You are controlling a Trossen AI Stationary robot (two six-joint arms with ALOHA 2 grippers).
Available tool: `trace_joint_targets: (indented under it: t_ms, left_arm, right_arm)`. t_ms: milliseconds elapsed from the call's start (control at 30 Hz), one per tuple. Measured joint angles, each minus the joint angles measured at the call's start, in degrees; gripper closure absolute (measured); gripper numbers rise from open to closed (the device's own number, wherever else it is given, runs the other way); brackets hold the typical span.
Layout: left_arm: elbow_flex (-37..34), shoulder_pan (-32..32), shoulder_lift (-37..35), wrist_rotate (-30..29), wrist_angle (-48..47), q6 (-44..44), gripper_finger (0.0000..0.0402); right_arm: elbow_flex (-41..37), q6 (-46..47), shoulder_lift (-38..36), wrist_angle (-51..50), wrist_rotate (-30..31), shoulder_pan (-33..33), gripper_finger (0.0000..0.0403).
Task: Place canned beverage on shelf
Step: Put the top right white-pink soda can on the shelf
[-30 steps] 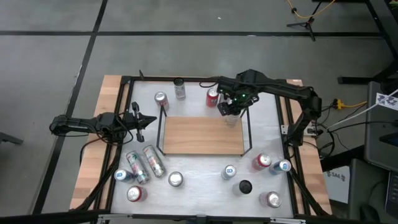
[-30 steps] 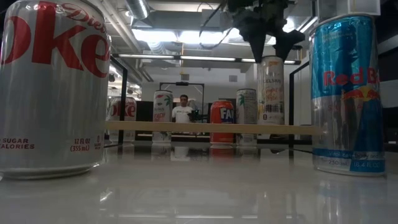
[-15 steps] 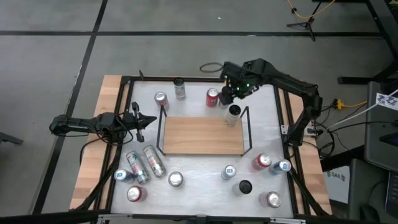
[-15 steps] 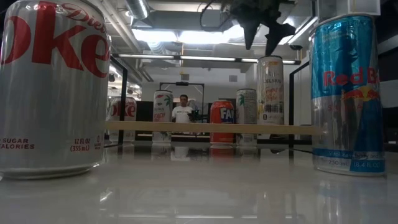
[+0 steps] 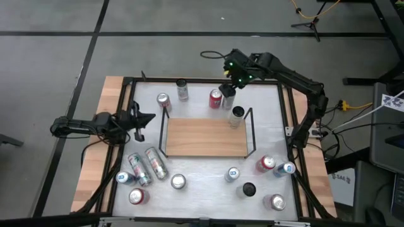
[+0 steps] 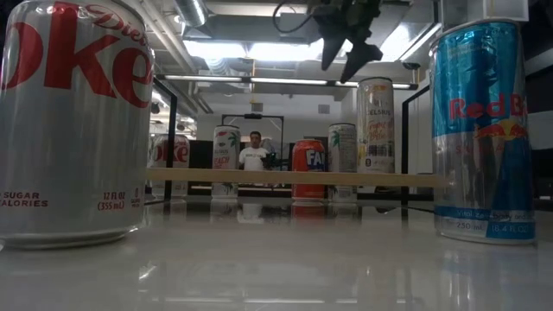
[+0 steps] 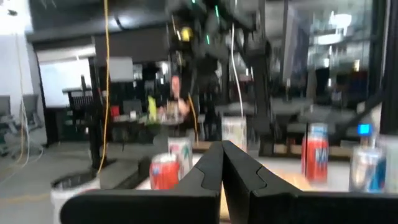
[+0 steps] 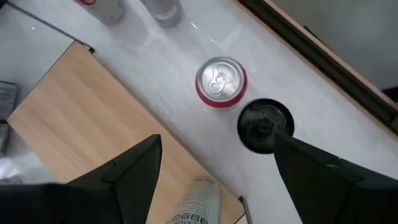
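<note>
The shelf point(image 5: 202, 139) is a light wooden board with black end rails in the middle of the table; it also shows in the low view point(image 6: 294, 178) and the right wrist view point(image 8: 81, 106). A tall slim can point(image 5: 237, 115) stands upright on the shelf's far right corner point(image 6: 376, 125) point(image 8: 198, 202). My right gripper point(image 5: 228, 88) hangs open and empty above the table's far side, higher than the tall can point(image 6: 341, 60) point(image 8: 217, 140). Below it stand a red can point(image 8: 221, 81) and a white can with a black top point(image 8: 264, 126). My left gripper point(image 5: 140, 120) rises shut at the table's left edge point(image 7: 222, 149).
Two more cans point(image 5: 182, 89) point(image 5: 163, 101) stand on the far side. Several cans lie and stand at the near left point(image 5: 142, 169) and near right point(image 5: 265, 165). In the low view a Diet Coke can point(image 6: 73, 121) and a Red Bull can point(image 6: 479, 130) stand close. A person point(image 6: 254, 151) stands far behind.
My right gripper has risen from the tall can's top and gone toward the table's far edge, staying open. The tall can stays upright on the shelf's far right corner.
</note>
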Motion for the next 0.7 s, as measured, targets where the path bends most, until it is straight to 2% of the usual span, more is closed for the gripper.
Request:
trace_joint_targets:
  t_ms: [200, 400, 500, 700]
  left_arm:
    - [0.0, 0.0, 0.0, -1.8, 10.9, 0.3, 0.0401]
    - [0.0, 0.0, 0.0, -1.7, 18.5, 4.9, 0.0389]
    - [1.0, 0.0, 0.0, -1.7, 19.1, 6.0, 0.0359]
    - [4.1, 0.0, 2.3, -5.4, 19.0, 6.0, 0.0265]
  right_arm:
    - [0.0, -1.5, 0.0, 0.1, 0.0, -0.1, 0.01]
    - [0.0, -1.6, 0.0, 0.1, 2.3, -0.1, 0.01]
    - [0.0, -1.6, 0.0, 0.1, 2.4, -0.1, 0.01]
    - [0.0, -1.6, 0.0, 0.1, 2.4, -0.1, 0.01]
